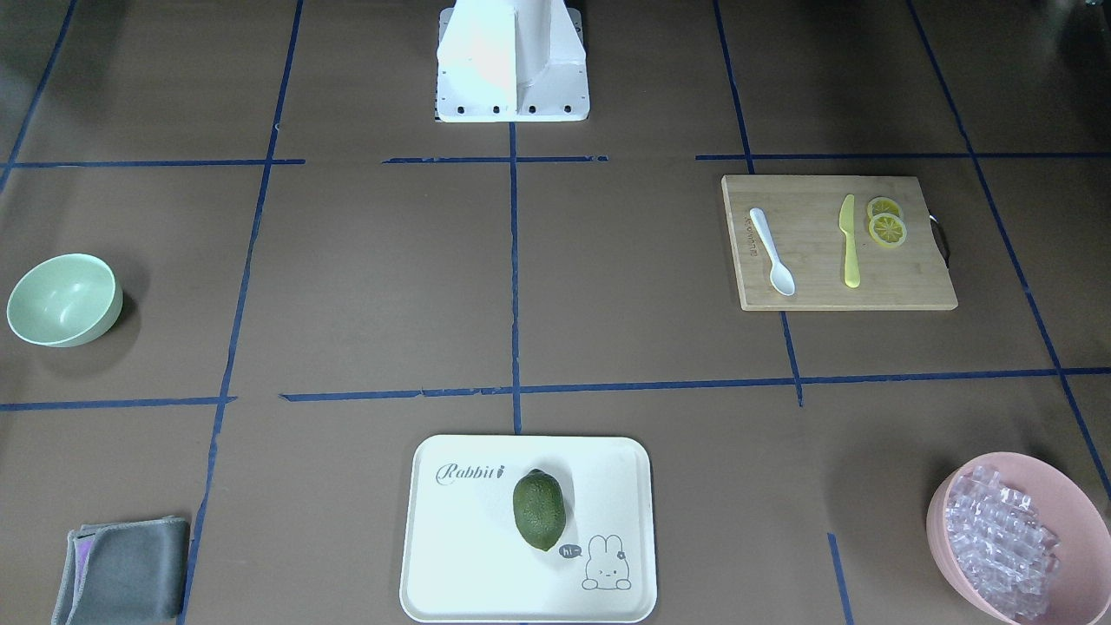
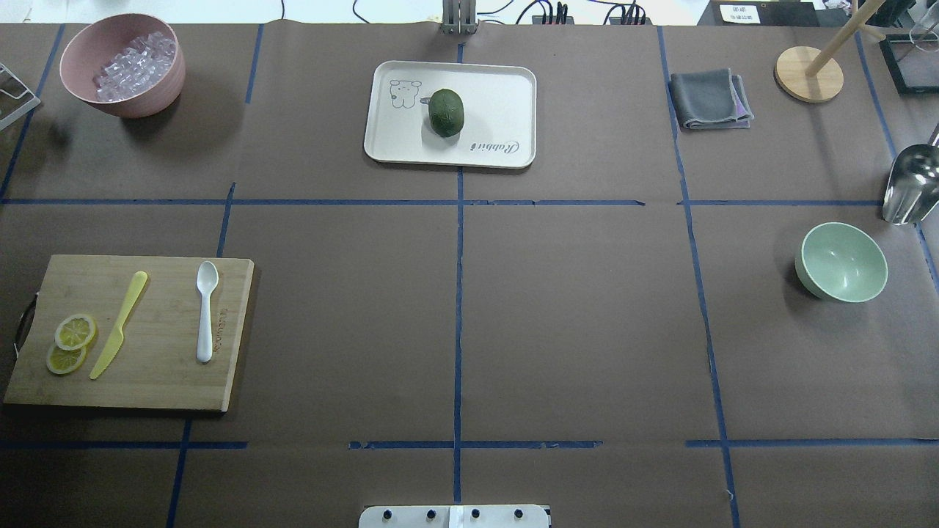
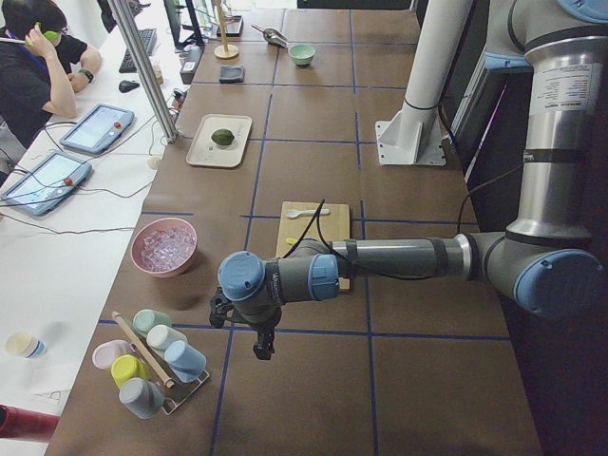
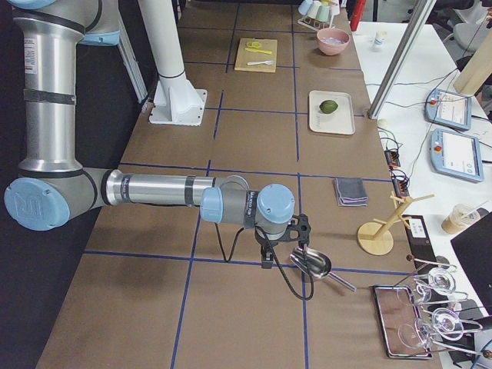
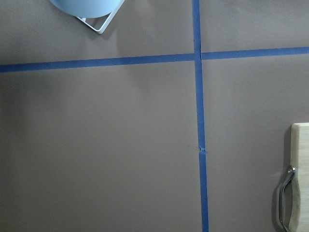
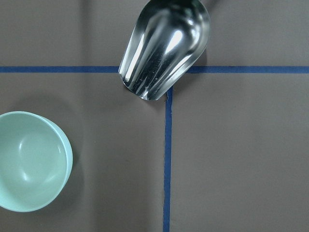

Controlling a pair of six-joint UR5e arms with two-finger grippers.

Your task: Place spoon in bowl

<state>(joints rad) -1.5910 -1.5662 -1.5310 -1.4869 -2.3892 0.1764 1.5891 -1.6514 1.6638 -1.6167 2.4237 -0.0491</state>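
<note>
Progress: As I judge it, nothing of the task is done yet. The pick-up, the carry across and the drop are all still to do.
Spoon: The spoon (image 2: 206, 312) lies flat on the cutting board (image 2: 161, 367) at my left end of the bench (image 2: 572, 330). Its scoop points away from the robot. It is beside the yellow knife (image 2: 117, 325) but not touching it.
Bowl: The bowl (image 2: 841, 262) stands upright and empty at the right end of the bench, well apart from the spoon. A metal scoop (image 6: 164, 48) lies near it.
Left claw: The left claw (image 3: 260, 350) hangs over bare bench beyond the board's handle end. Only the side camera shows it, and its jaws stand wide open.
Right claw: The right claw (image 4: 264, 260) hovers near the metal scoop and the bowl. Again I see it from the side, and it too is wide open.
What is left: I judge the left arm the natural one for the pick-up, as the spoon is on its side. The bowl is far across, so a hand-over may be needed.
Writing: The white tray (image 2: 484, 88) reads "Rabbit" in script, with a bunny drawing and a small "hi" bubble. A green fruit (image 2: 445, 112) sits on it.
Board mark: There is an engraved brand along the board's edge beside the spoon, too small for me to read.
Arm labels: The stickers on the arms are illegible.
</note>
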